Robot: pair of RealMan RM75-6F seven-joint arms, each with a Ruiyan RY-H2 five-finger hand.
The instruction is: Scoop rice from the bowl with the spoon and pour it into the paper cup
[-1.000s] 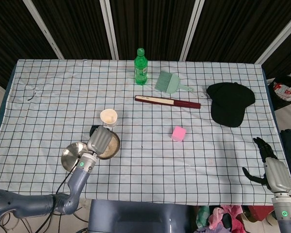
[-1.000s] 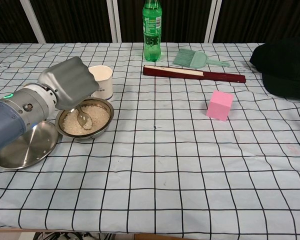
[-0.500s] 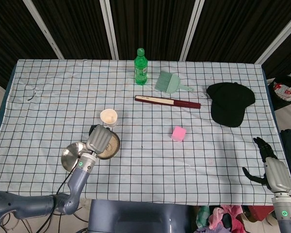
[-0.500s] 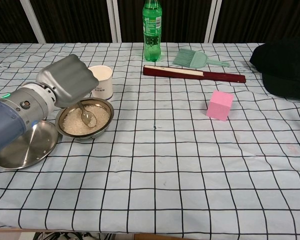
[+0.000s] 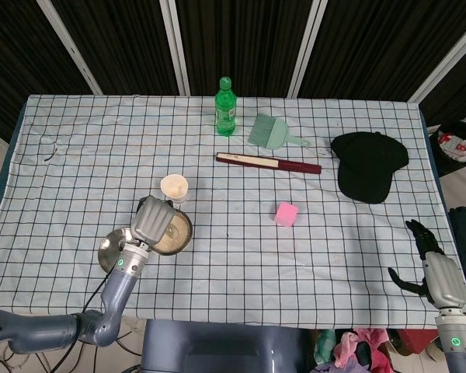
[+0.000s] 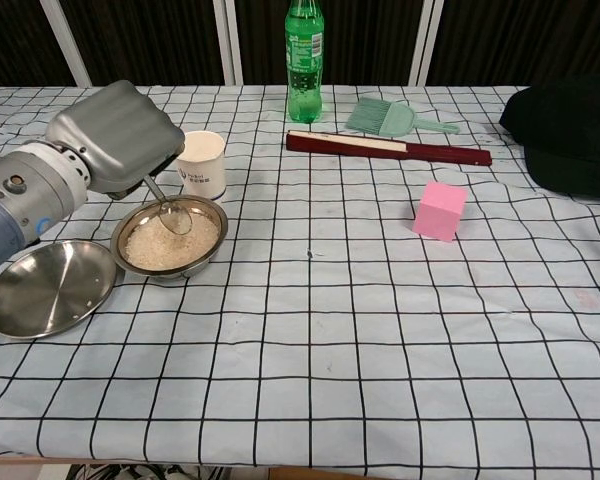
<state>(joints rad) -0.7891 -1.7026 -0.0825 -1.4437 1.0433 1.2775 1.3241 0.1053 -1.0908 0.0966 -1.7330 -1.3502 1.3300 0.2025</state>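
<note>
A metal bowl (image 6: 212, 247) (image 5: 183, 235) filled with rice stands on the checked cloth at the left. Just behind it stands a white paper cup (image 6: 202, 163) (image 5: 174, 187). My left hand (image 6: 115, 137) (image 5: 151, 218) holds a metal spoon (image 6: 172, 215) by its handle, and the spoon's bowl hangs above the rice. I cannot tell whether there is rice in the spoon. My right hand (image 5: 433, 263) hangs over the table's front right corner with its fingers apart and nothing in it.
A flat metal plate (image 6: 47, 288) lies left of the bowl. Further back are a green bottle (image 6: 303, 60), a green brush (image 6: 392, 117) and a dark red folded fan (image 6: 385, 148). A pink cube (image 6: 440, 211) sits mid-right, a black cap (image 6: 570, 135) far right.
My left hand has risen and drawn back to the left, lifting the spoon out of the rice to above the bowl. The right hand has not moved.
</note>
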